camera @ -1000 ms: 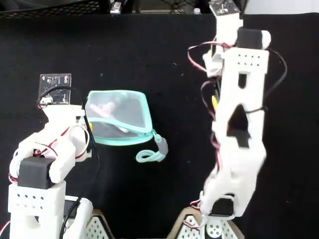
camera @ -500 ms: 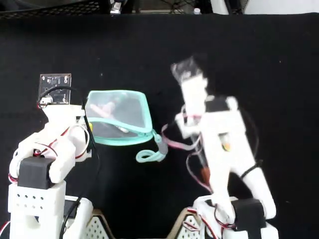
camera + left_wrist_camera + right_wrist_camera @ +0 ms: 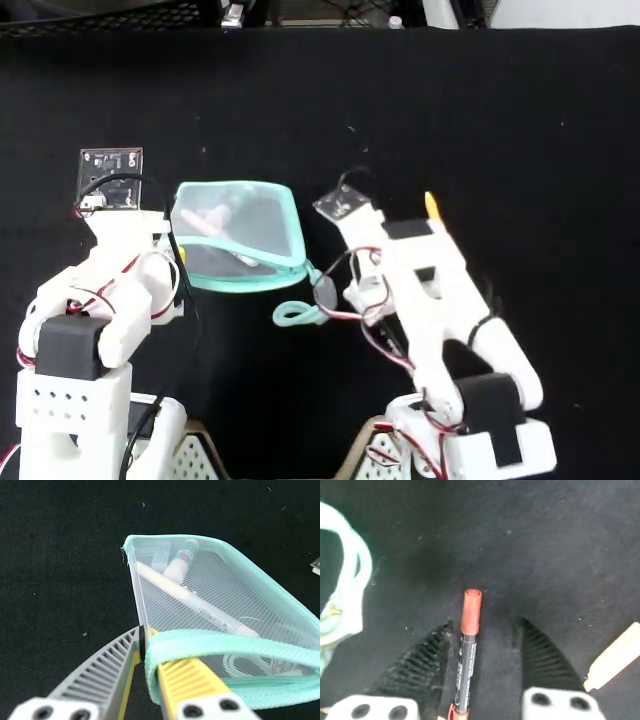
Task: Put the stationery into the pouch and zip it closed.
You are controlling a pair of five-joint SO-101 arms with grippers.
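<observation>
- Our right hand (image 3: 486,625) hangs spread wide just above the black tabletop (image 3: 555,535), grasping nothing. A slim dark pen with a reddish-brown cap (image 3: 468,640) lies between its fingers, running along them and closer to one finger than the other. The cap end points out past the fingertips.
- Our left hand (image 3: 144,642) is clenched on a corner edge of the mint-green see-through mesh pouch (image 3: 210,595), which stretches away beyond its fingertips. A long white pen (image 3: 190,597) and a few smaller pieces already lie inside.
- We judge the capped pen light, stiff and smooth, so it may roll or skid as the fingers close. We would take it across the barrel near its middle, not by the cap, which might pull off.
- We expect the pouch to be soft and floppy. Its mouth will likely sag unless the left hand keeps the edge taut.
- Outside the right hand's fingers, apart from the capped pen, lies a pale beige stick (image 3: 615,655). We take it for another piece to be packed.
</observation>
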